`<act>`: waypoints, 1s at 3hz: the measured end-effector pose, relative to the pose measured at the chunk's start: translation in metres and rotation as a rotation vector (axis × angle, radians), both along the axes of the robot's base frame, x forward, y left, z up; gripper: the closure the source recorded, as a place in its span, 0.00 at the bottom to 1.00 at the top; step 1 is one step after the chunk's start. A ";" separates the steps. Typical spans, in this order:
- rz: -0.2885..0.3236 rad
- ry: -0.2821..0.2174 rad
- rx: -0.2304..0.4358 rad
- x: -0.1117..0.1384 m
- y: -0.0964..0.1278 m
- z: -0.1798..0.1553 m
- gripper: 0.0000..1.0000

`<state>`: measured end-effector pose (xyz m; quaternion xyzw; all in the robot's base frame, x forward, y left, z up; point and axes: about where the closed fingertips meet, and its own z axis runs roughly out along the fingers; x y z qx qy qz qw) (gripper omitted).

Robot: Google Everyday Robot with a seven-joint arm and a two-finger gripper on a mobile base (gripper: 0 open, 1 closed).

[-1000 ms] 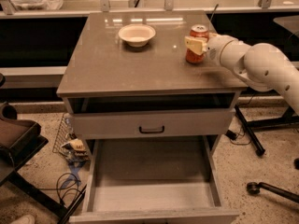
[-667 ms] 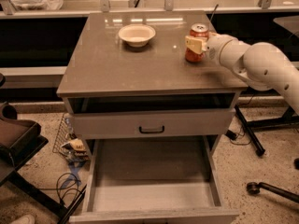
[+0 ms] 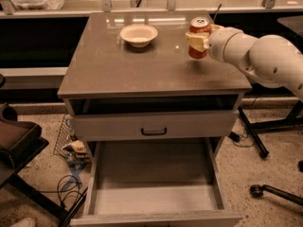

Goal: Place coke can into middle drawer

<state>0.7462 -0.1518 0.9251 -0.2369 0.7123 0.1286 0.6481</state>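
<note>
The coke can [image 3: 200, 27], red with a silver top, is at the right rear of the cabinet top. My gripper [image 3: 198, 41] comes in from the right on a white arm and is shut on the can, with a pale finger [image 3: 193, 40] across its front. The can seems to hang just above the surface. The middle drawer [image 3: 154, 200] is pulled out wide at the bottom of the cabinet, with a bare pale-grey floor. It lies well below and in front of the gripper.
A white bowl [image 3: 138, 34] sits at the rear middle of the cabinet top [image 3: 118, 70]. A closed grey drawer front with a black handle [image 3: 154, 131] is above the open drawer. A chair base [image 3: 265, 190] is on the right, with cables and clutter [image 3: 73, 150] on the floor at left.
The gripper has lifted the coke can slightly upward off the cabinet top. The bowl and drawer have not moved.
</note>
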 end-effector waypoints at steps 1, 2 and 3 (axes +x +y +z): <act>0.020 -0.026 -0.052 -0.047 0.004 0.012 1.00; 0.089 -0.028 -0.055 -0.094 0.003 0.006 1.00; 0.205 -0.022 -0.012 -0.153 -0.004 -0.002 1.00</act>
